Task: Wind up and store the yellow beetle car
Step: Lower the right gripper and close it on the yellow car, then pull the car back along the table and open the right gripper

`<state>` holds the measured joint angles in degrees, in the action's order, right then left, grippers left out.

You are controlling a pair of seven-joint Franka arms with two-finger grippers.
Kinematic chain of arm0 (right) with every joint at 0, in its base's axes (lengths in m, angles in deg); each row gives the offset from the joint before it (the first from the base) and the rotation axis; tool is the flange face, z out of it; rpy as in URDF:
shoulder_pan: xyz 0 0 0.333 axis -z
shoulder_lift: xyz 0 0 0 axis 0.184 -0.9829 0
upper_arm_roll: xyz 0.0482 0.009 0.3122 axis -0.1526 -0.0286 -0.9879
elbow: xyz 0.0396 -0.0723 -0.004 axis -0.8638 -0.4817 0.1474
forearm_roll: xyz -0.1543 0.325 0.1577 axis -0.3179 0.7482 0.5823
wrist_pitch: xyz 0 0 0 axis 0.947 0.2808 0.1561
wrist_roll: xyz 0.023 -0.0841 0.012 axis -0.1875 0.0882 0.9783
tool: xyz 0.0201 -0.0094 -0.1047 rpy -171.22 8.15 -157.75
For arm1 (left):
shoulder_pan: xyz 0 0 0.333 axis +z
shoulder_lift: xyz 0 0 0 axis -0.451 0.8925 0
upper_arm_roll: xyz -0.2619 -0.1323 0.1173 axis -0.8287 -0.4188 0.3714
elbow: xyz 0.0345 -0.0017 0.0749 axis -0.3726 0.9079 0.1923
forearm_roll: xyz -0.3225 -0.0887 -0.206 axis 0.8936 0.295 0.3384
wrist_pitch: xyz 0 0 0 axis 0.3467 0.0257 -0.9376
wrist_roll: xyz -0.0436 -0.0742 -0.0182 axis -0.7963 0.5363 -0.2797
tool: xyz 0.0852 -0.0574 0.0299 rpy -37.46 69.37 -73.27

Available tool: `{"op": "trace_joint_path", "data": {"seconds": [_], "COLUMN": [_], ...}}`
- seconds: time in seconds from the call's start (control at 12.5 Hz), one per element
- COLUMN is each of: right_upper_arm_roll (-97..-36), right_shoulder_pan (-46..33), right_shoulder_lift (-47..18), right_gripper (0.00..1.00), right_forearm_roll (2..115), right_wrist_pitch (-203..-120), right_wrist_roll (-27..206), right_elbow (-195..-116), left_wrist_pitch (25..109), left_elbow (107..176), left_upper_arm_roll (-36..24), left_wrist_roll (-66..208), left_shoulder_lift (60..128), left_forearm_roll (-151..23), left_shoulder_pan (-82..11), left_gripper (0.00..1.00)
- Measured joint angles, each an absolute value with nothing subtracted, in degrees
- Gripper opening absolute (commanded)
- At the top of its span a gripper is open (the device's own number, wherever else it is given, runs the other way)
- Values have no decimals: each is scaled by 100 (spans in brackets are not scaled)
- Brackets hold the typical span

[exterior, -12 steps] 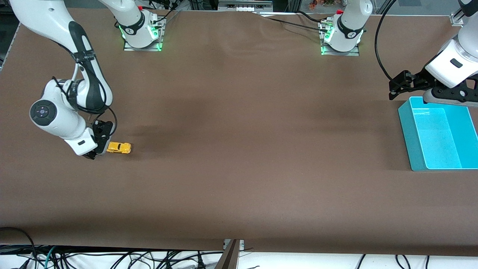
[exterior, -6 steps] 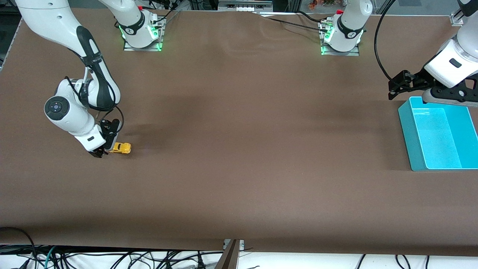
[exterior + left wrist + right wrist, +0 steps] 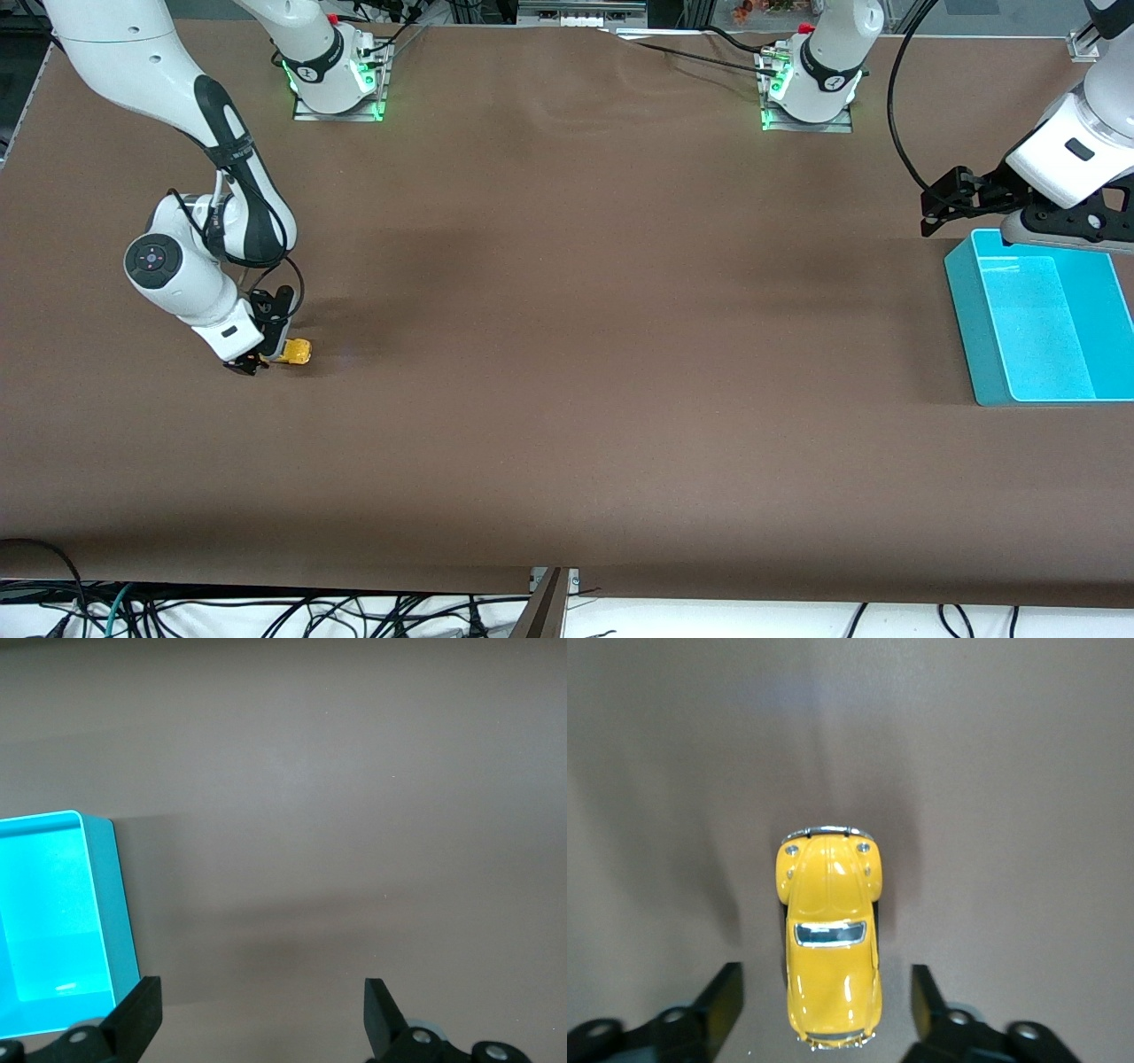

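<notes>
We see the right gripper (image 3: pixel 824 1010) low around the yellow beetle car (image 3: pixel 830 943) on the table (image 3: pixel 567 399), fingers apart (not touching); left gripper (image 3: pixel 261 1028) waits spread beside the blue bin (image 3: pixel 53 921)

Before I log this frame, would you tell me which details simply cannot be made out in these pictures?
- Front view: most of the yellow beetle car is hidden by the right gripper.
- Right wrist view: the car's wheels and any winding part lie under its body; fingers stand apart from it, ungripped.
- Front view: the teal bin is cut by the edge.
- Left gripper, open, waits beside the bin.
</notes>
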<state>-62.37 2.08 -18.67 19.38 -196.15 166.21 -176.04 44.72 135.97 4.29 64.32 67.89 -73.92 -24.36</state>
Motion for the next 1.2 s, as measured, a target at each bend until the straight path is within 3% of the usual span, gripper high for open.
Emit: {"op": "trace_joint_path", "data": {"seconds": [0.16,0.72,1.2], "right_upper_arm_roll": [-6253,-6253,-6240], "right_shoulder_pan": [208,305,1359], "right_shoulder_lift": [-1867,-1862,-1932], "right_gripper": [30,31,32], "right_forearm_roll": [1938,1936,1936], "right_wrist_pitch": [-19621,-19621,-19885], "right_wrist_roll": [16632,16940,18184], "right_elbow": [-17603,-17604,-17572], "left_wrist_pitch": [4472,4469,4451], "left_elbow": [13597,13597,13597], "left_upper_arm_roll": [429,429,429], "left_wrist_roll": [6432,6432,6432], "left_shoulder_lift": [6789,6789,6789], "left_forearm_roll": [-7392,-7391,-7391], "left_shoulder_pan": [-2436,-2436,-2437], "left_gripper": [100,100,100]}}
